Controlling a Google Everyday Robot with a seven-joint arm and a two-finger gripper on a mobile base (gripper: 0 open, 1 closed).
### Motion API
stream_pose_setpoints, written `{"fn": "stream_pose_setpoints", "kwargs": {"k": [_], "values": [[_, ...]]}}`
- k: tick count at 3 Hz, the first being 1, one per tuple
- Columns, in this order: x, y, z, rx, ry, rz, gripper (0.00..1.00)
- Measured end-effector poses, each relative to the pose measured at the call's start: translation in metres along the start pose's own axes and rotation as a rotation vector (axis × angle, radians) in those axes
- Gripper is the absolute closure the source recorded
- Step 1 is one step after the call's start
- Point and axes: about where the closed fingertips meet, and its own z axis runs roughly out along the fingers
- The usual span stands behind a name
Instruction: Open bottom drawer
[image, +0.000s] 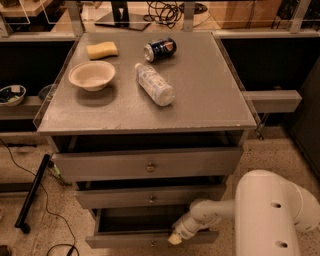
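A grey cabinet holds three drawers, each with a small round knob. The bottom drawer (125, 241) is the narrowest; it stands pulled out, its dark inside showing behind the front panel. The white arm comes in from the lower right, and my gripper (176, 238) sits at the top edge of the bottom drawer's front, right of its knob (153, 243). The top drawer (100, 167) and the middle drawer (115, 198) sit above it.
On the cabinet top (210, 95) lie a clear plastic bottle (155, 84), a blue can (160, 49), a yellow sponge (102, 50) and a beige bowl (92, 75). A black pole (32, 192) and cables lie on the speckled floor at the left. Shelves flank both sides.
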Motion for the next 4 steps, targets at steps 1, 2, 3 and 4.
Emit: {"fn": "stream_pose_setpoints", "kwargs": {"k": [1, 2, 3, 4], "values": [[0.0, 0.0, 0.0, 0.0, 0.0, 0.0, 0.27], [0.0, 0.0, 0.0, 0.0, 0.0, 0.0, 0.04], [0.0, 0.0001, 0.0001, 0.0, 0.0, 0.0, 0.0], [0.0001, 0.0001, 0.0001, 0.0, 0.0, 0.0, 0.0]]}}
